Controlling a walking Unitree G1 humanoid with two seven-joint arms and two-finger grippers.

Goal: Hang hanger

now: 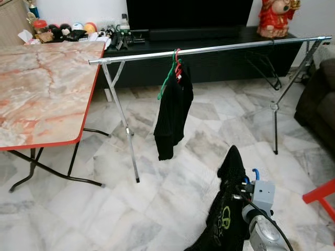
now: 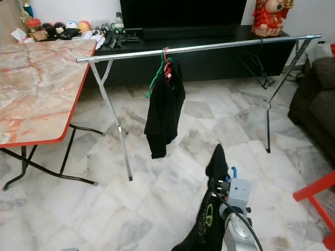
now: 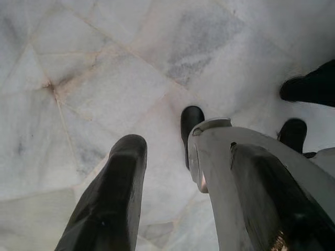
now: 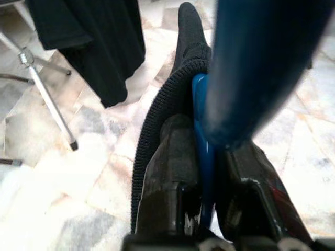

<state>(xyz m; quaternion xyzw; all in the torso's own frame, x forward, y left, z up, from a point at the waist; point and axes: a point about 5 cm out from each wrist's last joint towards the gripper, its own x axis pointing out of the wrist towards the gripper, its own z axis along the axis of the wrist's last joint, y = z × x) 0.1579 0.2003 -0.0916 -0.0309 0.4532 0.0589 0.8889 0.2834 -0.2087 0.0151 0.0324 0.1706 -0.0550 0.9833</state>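
The right gripper (image 4: 205,157) is clamped on a blue hanger (image 4: 251,63) carrying a black garment (image 1: 225,214), its two black fingers pressed against either side of the blue plastic with the garment's ribbed collar wrapped around one finger. The load is held low before the robot, above the marble floor (image 1: 157,209). Ahead of this gripper and higher up, well apart from it, stands a chrome clothes rail (image 1: 209,49) on folding legs, where a second black garment (image 1: 172,117) already hangs from green and red hangers (image 1: 175,65). To the far left of the gripper is a marble-patterned folding table (image 1: 42,89) with a red edge; beyond the rail is a dark TV cabinet (image 1: 209,57) with a red figurine (image 1: 275,15) on top. The left gripper (image 3: 157,172) hangs idle, fingers spread apart, pointing down at the bare floor tiles.
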